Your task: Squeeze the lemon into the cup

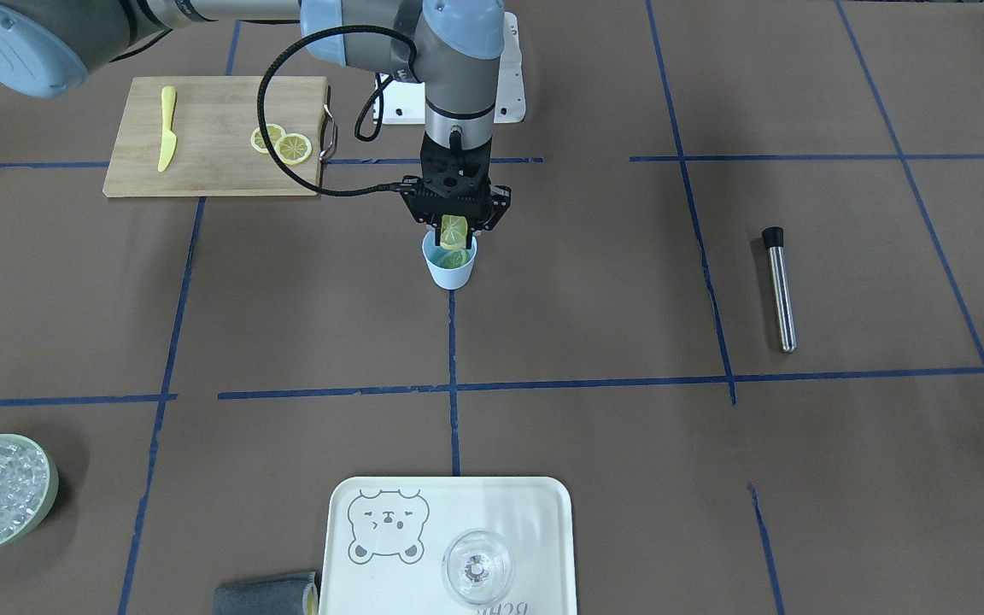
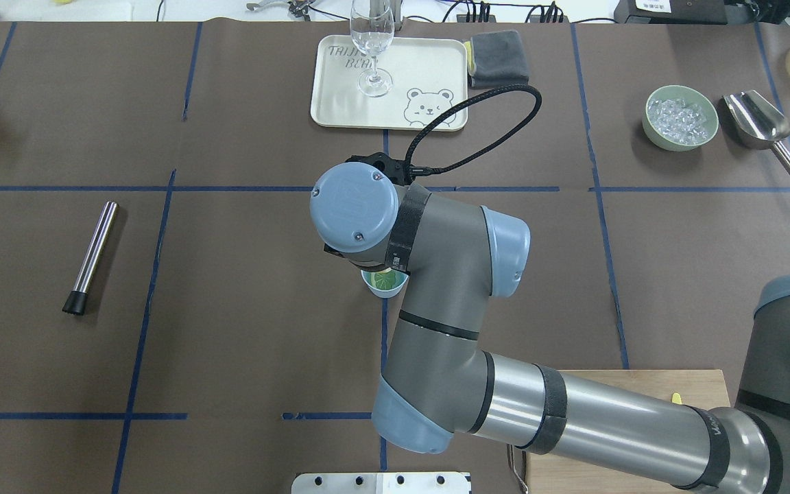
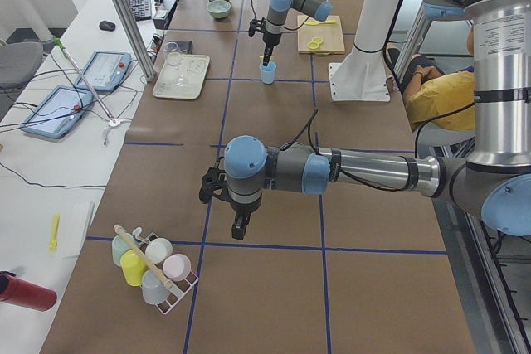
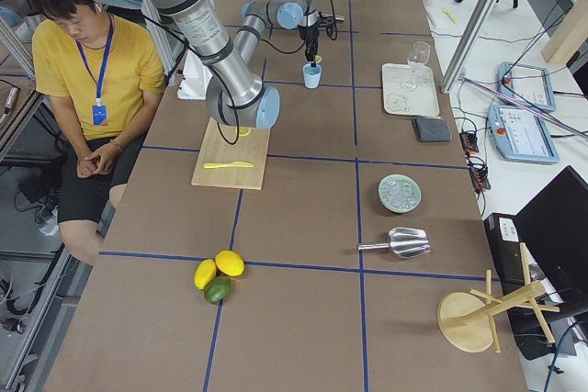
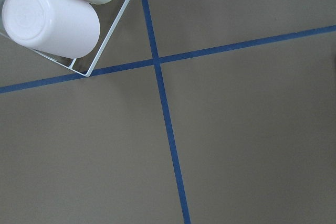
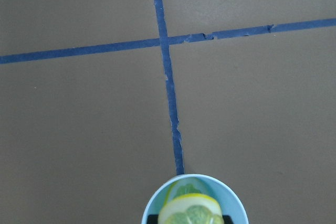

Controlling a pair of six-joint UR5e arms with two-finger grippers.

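Risk lies mainly in the release. In the front-facing view the right gripper point(image 1: 455, 224) is opening around the lemon point(image 1: 453, 229), on edge right over the cup point(image 1: 450, 266); an uneven release could send the thin lemon out sideways, past the wall. From overhead the wrist point(image 2: 355, 209) hides the grip and only the cup's 6 o'clock edge shows, so drift off-centre would pass unseen there. In the left side view the left gripper point(image 3: 240, 225) hangs well apart, at 6 o'clock from the cup; whether its fingers are open I cannot tell. The right wrist view puts the cup at 6 o'clock, lemon centred over its mouth; a push lower could tip the light cup.
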